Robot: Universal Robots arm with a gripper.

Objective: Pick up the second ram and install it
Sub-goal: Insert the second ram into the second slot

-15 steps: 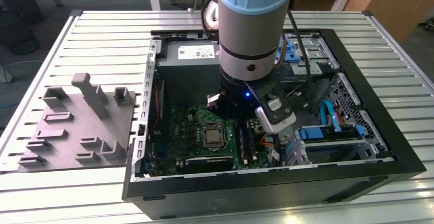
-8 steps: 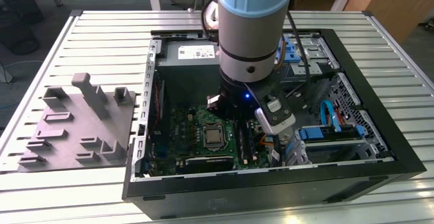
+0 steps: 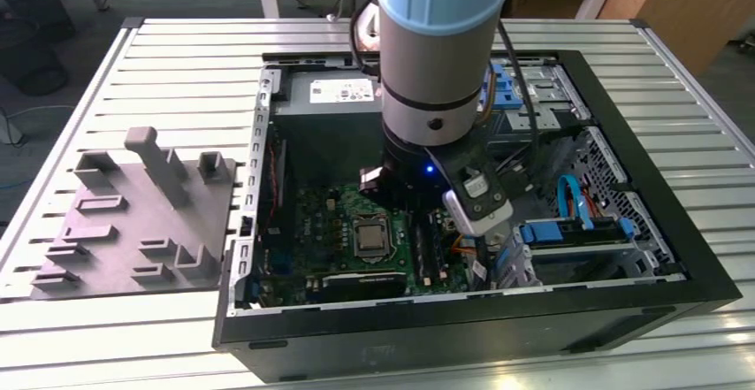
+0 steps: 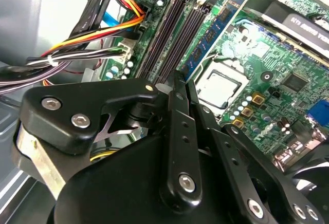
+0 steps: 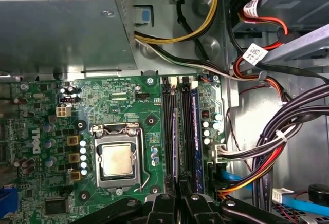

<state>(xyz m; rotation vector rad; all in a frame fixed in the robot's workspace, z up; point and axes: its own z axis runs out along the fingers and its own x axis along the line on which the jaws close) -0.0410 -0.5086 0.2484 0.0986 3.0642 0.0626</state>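
The second ram (image 5: 176, 147) — apparently over its slot (edge-on) — sits clenched in the gripper (image 5: 177, 196).

Open computer case (image 3: 660, 257) on slatted table (image 3: 177, 54) — gray holder tray (image 3: 130, 222) beside it.

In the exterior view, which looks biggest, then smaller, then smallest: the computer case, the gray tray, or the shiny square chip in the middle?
Largest to smallest, as they look in the exterior view:
1. The computer case.
2. The gray tray beside it.
3. The square chip on the green board, by far the smallest.
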